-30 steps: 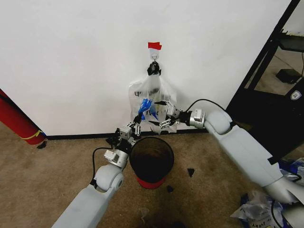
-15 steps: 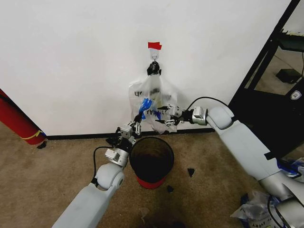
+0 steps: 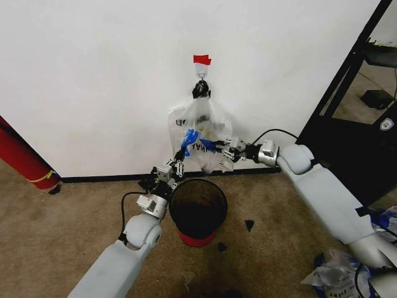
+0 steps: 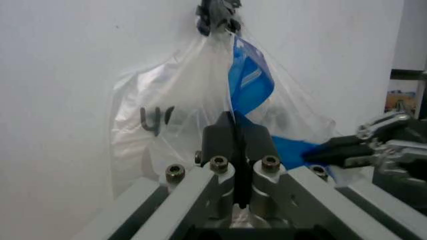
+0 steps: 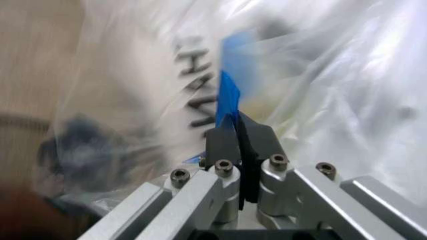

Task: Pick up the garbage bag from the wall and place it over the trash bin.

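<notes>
Since 1 s ago the right gripper [image 3: 218, 148] has closed from open onto a blue patch of the garbage bag [image 3: 200, 133], bunching it. Bag hangs from the wall [image 3: 93, 74] hook, above the trash bin [image 3: 198, 210]. Left gripper [image 3: 182, 152] pinched shut on a blue patch of the bag, above bin's rim.

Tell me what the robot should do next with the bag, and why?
Probably lift it. Both grippers, left and right, are shut on blue patches of the thin translucent plastic bag, but its handles still hang on the small wall hook, above the black wire-mesh bin.
</notes>
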